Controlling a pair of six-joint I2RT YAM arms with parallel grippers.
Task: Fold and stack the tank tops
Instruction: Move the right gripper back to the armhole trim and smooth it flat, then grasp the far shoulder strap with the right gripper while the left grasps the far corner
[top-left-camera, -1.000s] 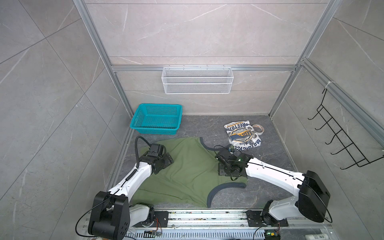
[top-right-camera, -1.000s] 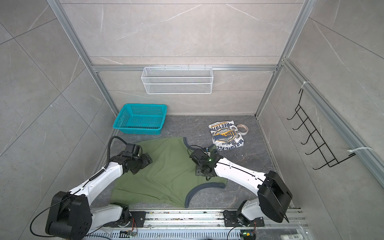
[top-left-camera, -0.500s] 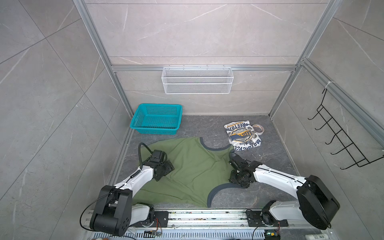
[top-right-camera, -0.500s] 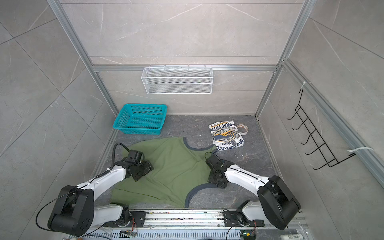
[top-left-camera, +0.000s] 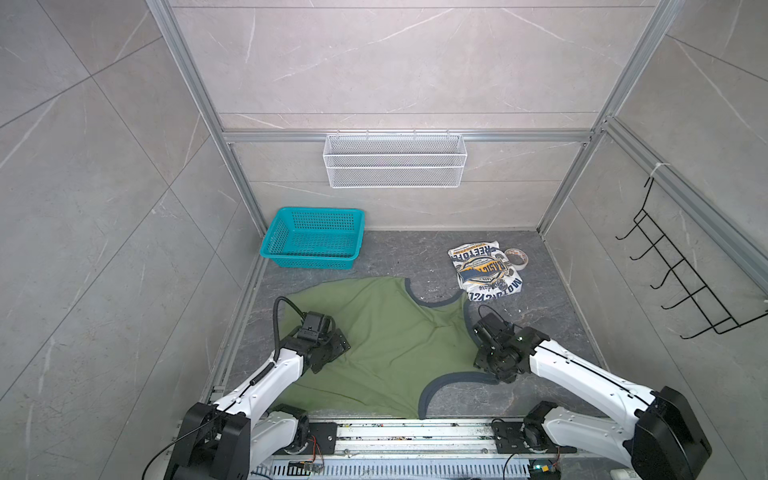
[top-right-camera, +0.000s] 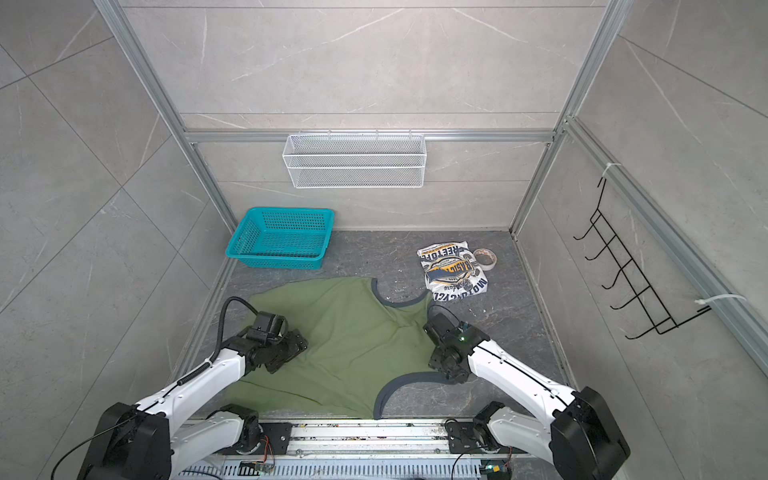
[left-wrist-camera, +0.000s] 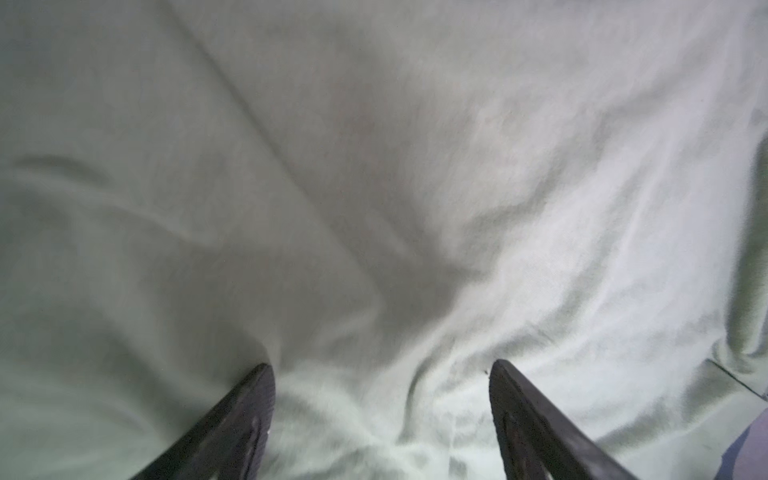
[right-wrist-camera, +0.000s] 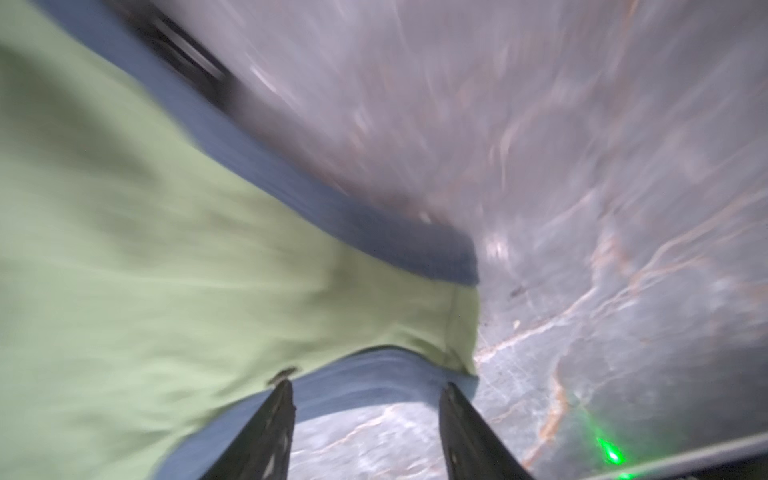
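Dark grey veined tabletop (top-left-camera: 548, 345), boxed in by pale grey tiled walls on aluminium framing. White wire basket (top-left-camera: 395, 166) is hanging on the back wall, black hook rack (top-left-camera: 685, 266) on the right wall. Teal basket (top-left-camera: 309, 258) is sitting in the back left corner. Olive tank top (top-left-camera: 395, 345) is lying spread flat mid-tabletop, between the two arms. White tank top (top-left-camera: 486, 270) is lying folded at the back right, a roll of tape (top-left-camera: 516, 257) just beside it.

In both top views the wrists are covering the fingertips. Left wrist view is filling with creased cloth, washed out pale: left fingers (left-wrist-camera: 237, 424) are standing wide open, tips down at the cloth. Right wrist view, blurred, is showing the right fingers (right-wrist-camera: 266, 436) standing apart over the navy trim (right-wrist-camera: 374, 376) at a strap end, nothing pinched between them.

White top's navy-yellow graphic is reading partly as "MOTORCYCL", upside down; the rest is too small to make out.
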